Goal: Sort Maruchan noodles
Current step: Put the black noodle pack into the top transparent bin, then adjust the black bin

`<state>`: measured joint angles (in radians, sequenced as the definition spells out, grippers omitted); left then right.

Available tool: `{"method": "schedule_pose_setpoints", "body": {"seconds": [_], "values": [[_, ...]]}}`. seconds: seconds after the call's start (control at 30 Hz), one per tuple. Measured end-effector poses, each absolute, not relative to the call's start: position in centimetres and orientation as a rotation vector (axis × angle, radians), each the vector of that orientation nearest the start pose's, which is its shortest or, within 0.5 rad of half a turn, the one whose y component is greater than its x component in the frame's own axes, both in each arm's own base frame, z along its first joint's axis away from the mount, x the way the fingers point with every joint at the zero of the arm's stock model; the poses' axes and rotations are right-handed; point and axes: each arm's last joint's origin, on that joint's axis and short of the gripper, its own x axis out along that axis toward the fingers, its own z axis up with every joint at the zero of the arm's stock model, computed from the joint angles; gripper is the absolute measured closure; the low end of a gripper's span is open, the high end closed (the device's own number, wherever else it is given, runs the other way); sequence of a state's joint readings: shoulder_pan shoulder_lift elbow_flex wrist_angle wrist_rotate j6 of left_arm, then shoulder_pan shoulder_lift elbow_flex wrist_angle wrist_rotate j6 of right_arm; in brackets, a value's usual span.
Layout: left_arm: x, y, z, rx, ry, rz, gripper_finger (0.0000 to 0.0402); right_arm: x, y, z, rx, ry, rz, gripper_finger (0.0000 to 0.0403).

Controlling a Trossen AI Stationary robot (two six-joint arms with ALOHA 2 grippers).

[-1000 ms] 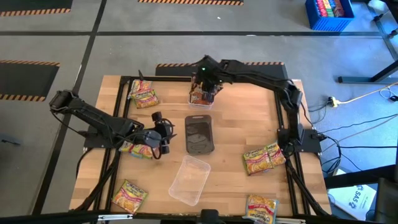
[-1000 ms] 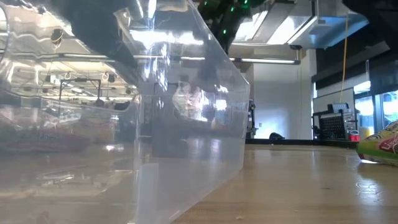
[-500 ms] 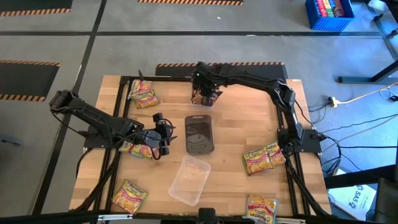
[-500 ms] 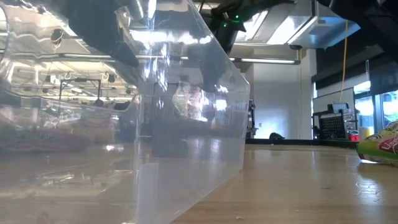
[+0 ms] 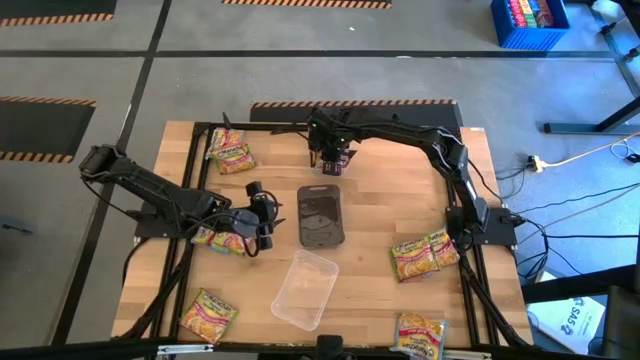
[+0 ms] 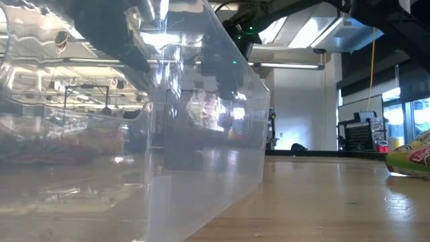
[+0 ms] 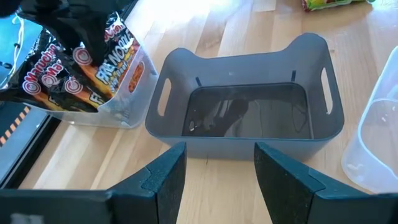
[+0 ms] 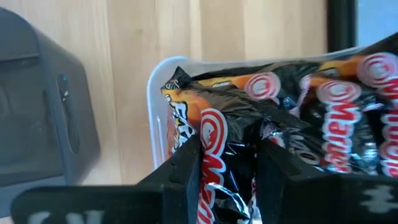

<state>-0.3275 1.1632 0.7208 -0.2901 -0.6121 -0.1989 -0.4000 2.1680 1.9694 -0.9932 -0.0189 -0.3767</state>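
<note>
We are seeing yellow-pink noodle packets lying loose on the wooden table (image 5: 380,215): one at the front left (image 5: 207,315), one at the back left (image 5: 231,154), and one partly under the left arm (image 5: 218,238). The left gripper (image 5: 262,217) is hovering just left of the dark grey bin (image 5: 321,215), its fingers (image 7: 163,180) standing apart with nothing between them. In front of the bin, a clear plastic tray (image 5: 306,288) is sitting with nothing in it.

Behind the bin, the right gripper (image 5: 333,160) is reaching down into a second clear tray (image 8: 154,93) filled with dark brown-red Maruchan packets (image 8: 323,118). Its fingers (image 8: 186,171) are clenching one dark packet (image 8: 225,168) between them, over that tray.

Farther right, more yellow-pink packets (image 5: 424,255) are lying by the right arm's base and at the front edge (image 5: 420,332).
</note>
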Motion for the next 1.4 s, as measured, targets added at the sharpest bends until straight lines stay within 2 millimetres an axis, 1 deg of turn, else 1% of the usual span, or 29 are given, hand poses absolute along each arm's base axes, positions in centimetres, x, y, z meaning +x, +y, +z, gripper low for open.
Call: {"method": "schedule_pose_setpoints", "body": {"seconds": [0.13, 0.23, 0.3, 0.43, 0.5, 0.57, 0.6, 0.67, 0.77, 0.87, 0.93, 1.0, 1.07, 1.2, 1.3, 1.4], "values": [[22.4, -5.8, 23.4, 0.142, 0.62, 0.334, 0.022, 42.4, -17.8, 23.4, -0.075, 1.219, -0.105, 0.0307], [22.4, -5.8, 23.4, 0.145, 0.619, 0.333, 0.022, 42.7, -17.6, 23.1, -0.071, 1.206, -0.086, 0.0292], [22.4, -5.9, 23.5, 0.151, 0.617, 0.331, 0.022, 42.8, -17.6, 23.2, -0.066, 1.198, -0.073, 0.0269], [22.5, -5.9, 23.5, 0.159, 0.612, 0.326, 0.022, 42.8, -17.5, 23.2, -0.054, 1.191, -0.061, 0.021], [22.5, -5.9, 23.5, 0.159, 0.611, 0.326, 0.022, 42.5, -17.4, 23.3, -0.052, 1.226, -0.072, 0.0185], [22.5, -5.9, 23.4, 0.161, 0.614, 0.326, 0.022, 42.1, -16.9, 24.1, -0.034, 1.275, -0.051, 0.0165], [22.6, -5.9, 23.4, 0.162, 0.617, 0.326, 0.022, 42.0, -16.6, 24.8, -0.021, 1.28, -0.051, 0.0157], [22.6, -5.9, 23.2, 0.165, 0.623, 0.326, 0.022, 41.4, -15.9, 26.9, 0.013, 1.287, -0.047, 0.0147], [22.9, -6.0, 22.7, 0.173, 0.643, 0.326, 0.022, 40.0, -13.7, 29.8, 0.041, 1.316, -0.041, 0.0142], [23.5, -6.2, 21.8, 0.186, 0.675, 0.328, 0.022, 38.3, -11.6, 31.1, 0.059, 1.379, -0.064, 0.0145], [23.7, -6.3, 20.9, 0.211, 0.713, 0.327, 0.022, 37.2, -10.1, 31.8, 0.054, 1.372, -0.068, 0.0149], [23.8, -6.3, 19.9, 0.228, 0.748, 0.33, 0.022, 36.1, -8.5, 32.1, 0.05, 1.36, -0.064, 0.0154], [23.8, -6.0, 18.8, 0.217, 0.783, 0.348, 0.022, 35.2, -7.1, 31.5, 0.037, 1.326, -0.07, 0.0159], [24.1, -5.0, 17.0, 0.106, 0.804, 0.328, 0.022, 32.9, -4.4, 28.4, 0.016, 1.295, -0.078, 0.0175], [24.3, -4.0, 16.0, 0.051, 0.777, 0.307, 0.022, 31.2, -2.8, 25.1, 0.011, 1.24, -0.075, 0.0189], [25.0, -3.1, 15.6, 0.014, 0.735, 0.314, 0.022, 30.0, -1.8, 21.5, 0.001, 1.173, -0.059, 0.0203]]}}
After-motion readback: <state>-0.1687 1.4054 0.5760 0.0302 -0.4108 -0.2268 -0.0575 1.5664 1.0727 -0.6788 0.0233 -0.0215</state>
